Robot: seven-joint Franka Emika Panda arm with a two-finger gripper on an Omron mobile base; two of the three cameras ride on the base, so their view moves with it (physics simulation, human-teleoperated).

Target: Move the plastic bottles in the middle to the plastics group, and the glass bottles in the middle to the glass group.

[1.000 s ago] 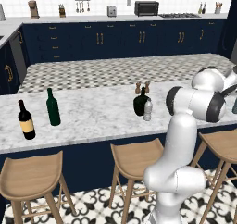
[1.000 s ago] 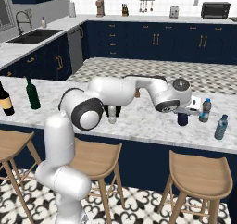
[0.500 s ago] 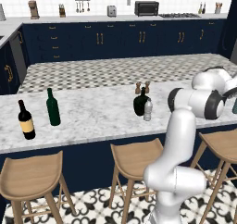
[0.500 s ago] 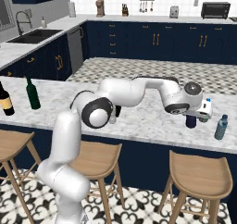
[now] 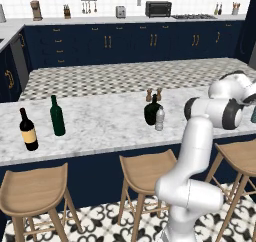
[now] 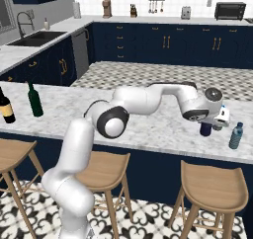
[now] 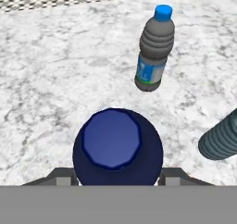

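While the dark navy bottle sits between the two finger tips at the bottom of the hand view, the hand looks partly closed around it, so the step in hand is carrying the first plastic bottle to the plastics group. In the right base view, right of centre, that bottle hangs under the hand just above the worktop; whether it touches the marble I cannot tell.

Plastics group: blue-capped clear bottle in the upper right of the hand view, teal bottle at the right edge, lying tilted in that view. Next move, as I judge it: lower the navy bottle onto bare marble near those two, spread the fingers, lift off without knocking the blue-capped one.

Counts:
- middle of the left base view: one squat dark glass bottle, one clear grey bottle touching or just beside it; two left to move
- glass group, left of that frame: green wine bottle, black wine bottle; two
- plastics group: two, plus the carried one
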